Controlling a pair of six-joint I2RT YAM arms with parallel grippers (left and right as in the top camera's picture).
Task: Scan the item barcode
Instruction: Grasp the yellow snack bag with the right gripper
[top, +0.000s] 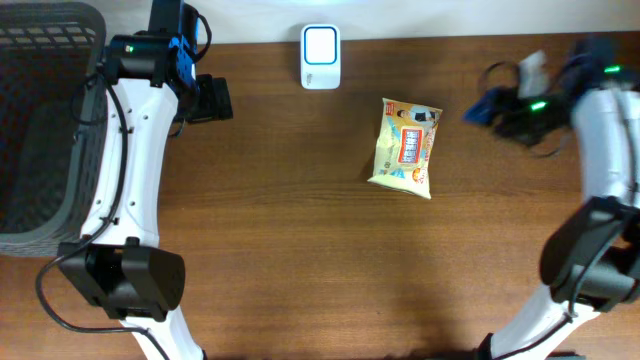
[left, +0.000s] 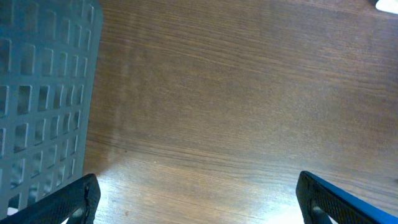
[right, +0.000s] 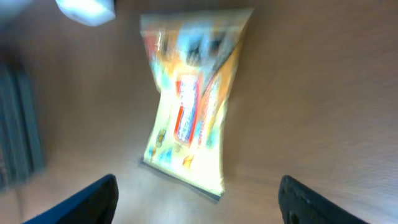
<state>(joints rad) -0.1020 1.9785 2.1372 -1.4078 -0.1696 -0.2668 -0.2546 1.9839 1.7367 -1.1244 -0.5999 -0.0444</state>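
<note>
**A:** Fingers (right: 84, 200) of the right gripper (right: 198, 204) are sitting closest, at the bottom corners of the right wrist view. Are they gripping anything?

**B:** No, they are standing wide apart with nothing between them. The snack packet (right: 189, 112) is lying flat on the wooden table (right: 323, 93) just beyond them, blurred.

**A:** And where is it lying when seen from above?

**B:** Overhead, the snack packet is resting right of the table's middle. It is lying near the white scanner (top: 320, 57) at the far edge, but not touching it. The right gripper is showing as a blur off to the right of the snack packet, clear of it.

**A:** What is the left gripper (left: 199, 202) doing?

**B:** It is hanging over bare wood beside the grey basket (left: 43, 93), its jaws gaping wide and holding nothing.
</note>
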